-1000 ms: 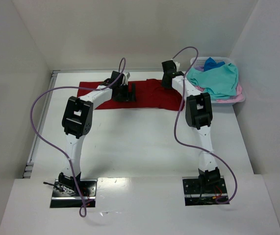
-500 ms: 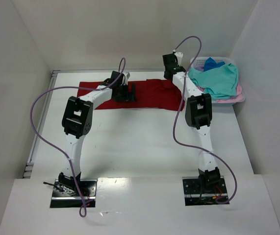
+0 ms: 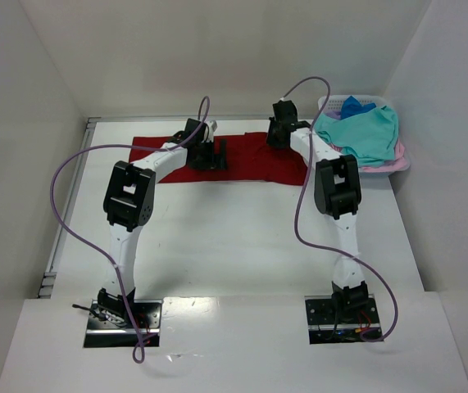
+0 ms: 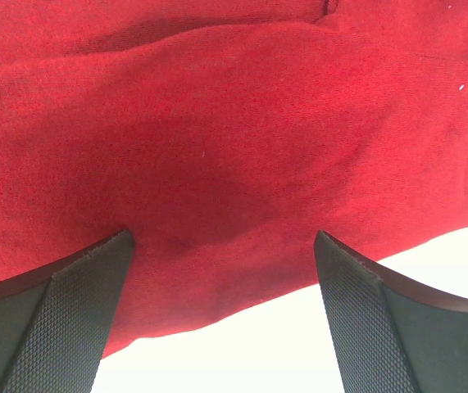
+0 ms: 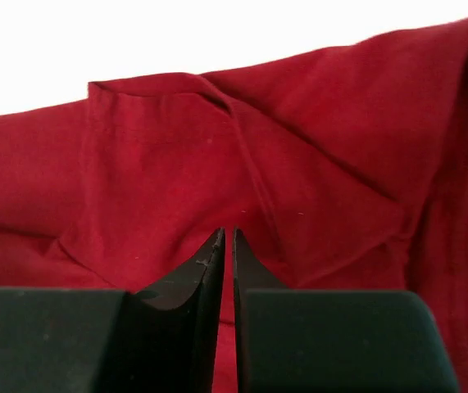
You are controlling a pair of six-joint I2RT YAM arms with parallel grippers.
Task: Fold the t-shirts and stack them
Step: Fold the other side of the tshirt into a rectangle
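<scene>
The dark red t-shirt [image 3: 254, 157] lies spread across the far part of the table, with a folded sleeve showing in the right wrist view [image 5: 315, 188]. My left gripper [image 3: 215, 154] hangs open just over the shirt's near hem [image 4: 217, 270], one finger on each side and nothing between them [image 4: 224, 237]. My right gripper [image 3: 277, 133] is over the shirt's right part, its jaws almost together [image 5: 225, 232], and no cloth is bunched at the tips. A teal t-shirt [image 3: 363, 131], a blue one [image 3: 352, 105] and a pink one [image 3: 381, 166] are heaped in the basket.
The pale slotted laundry basket [image 3: 404, 160] stands at the far right, close beside the right arm. White walls enclose the table on the left, back and right. Purple cables loop off both arms. Bare white tabletop [image 3: 234, 237] stretches from the shirt to the arm bases.
The right gripper rose toward the back wall half a second ago and has come back down over the red shirt's right part. The left arm has not moved.
</scene>
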